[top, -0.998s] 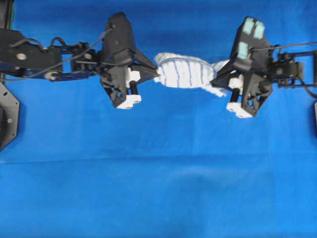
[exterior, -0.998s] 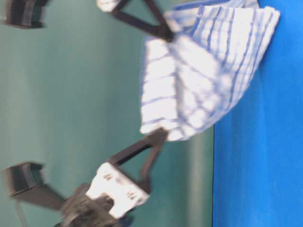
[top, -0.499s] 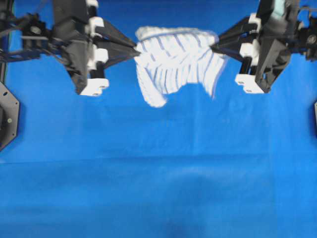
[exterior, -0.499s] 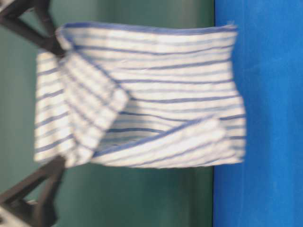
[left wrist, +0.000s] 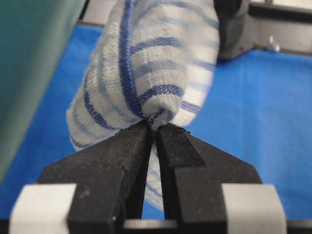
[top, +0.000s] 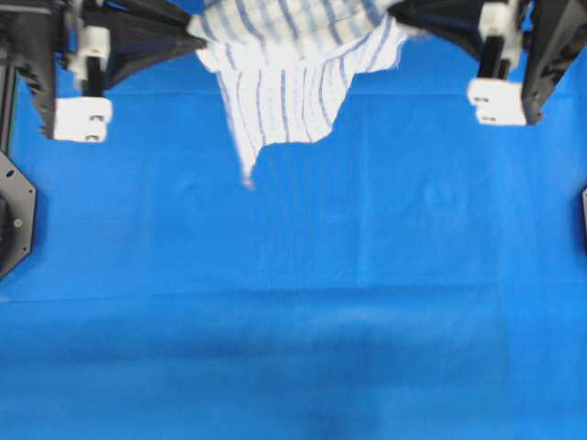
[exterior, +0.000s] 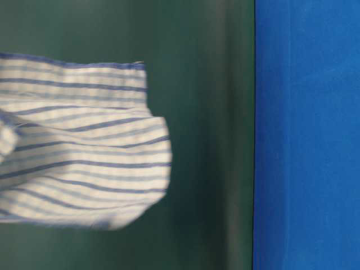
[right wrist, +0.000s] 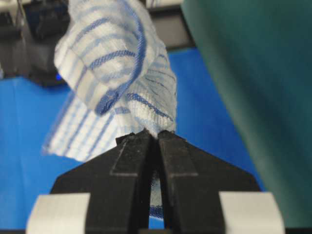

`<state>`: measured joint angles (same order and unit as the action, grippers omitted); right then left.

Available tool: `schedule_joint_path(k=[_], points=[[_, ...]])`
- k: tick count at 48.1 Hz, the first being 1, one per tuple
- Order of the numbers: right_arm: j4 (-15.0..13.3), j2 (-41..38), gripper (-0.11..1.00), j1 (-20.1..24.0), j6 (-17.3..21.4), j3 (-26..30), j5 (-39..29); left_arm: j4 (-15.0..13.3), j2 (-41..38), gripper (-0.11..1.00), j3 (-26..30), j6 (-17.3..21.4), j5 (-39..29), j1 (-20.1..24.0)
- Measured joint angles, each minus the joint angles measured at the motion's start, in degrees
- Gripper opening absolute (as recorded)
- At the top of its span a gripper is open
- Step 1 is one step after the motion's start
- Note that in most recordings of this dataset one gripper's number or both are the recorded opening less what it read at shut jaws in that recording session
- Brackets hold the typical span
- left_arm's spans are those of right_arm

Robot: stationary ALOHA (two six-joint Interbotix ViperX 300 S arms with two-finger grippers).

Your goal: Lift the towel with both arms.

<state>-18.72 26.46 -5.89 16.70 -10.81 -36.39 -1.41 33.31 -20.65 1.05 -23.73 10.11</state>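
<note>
Blue cloth point(top: 293, 348) covers the table before a green wall point(exterior: 214, 135)

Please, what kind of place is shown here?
Probably a robot test bench: a blue cloth covers the table, a plain teal backdrop stands behind, and two grippers hold a striped towel.

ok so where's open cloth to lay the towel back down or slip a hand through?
Free: the whole blue cloth below the hanging towel, edge to edge between the black mounts at the left and right borders. Crowded: the top strip, where the left gripper and right gripper pinch the towel's ends. The table-level view shows a clear gap between towel and cloth.
</note>
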Motion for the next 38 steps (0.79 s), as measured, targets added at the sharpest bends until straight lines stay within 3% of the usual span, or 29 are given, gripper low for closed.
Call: schedule_joint_path(k=[12, 25, 31, 33, 38], points=[[0.0, 0.0, 0.04, -0.1, -1.3, 1.6, -0.4, 0.2, 0.6, 0.03, 1.6, 0.0, -0.6, 0.1], [0.0, 0.0, 0.04, -0.1, -1.5, 1.7, -1.1, 0.3, 0.5, 0.03, 1.7, 4.3, -0.6, -0.5], [0.1, 0.0, 0.05, -0.1, -1.5, 1.7, -1.1, 0.3, 0.3, 0.03, 1.6, 4.6, -0.6, -0.9], [0.0, -0.1, 0.13, -0.1, -1.6, 1.6, -1.1, 0.3, 0.1, 0.04, 1.6, 4.6, -0.6, -0.9], [-0.1, -0.4, 0.45, -0.1, -1.4, 1.7, -1.1, 0.3, 0.0, 0.10, 1.6, 4.0, -0.6, -1.0]])
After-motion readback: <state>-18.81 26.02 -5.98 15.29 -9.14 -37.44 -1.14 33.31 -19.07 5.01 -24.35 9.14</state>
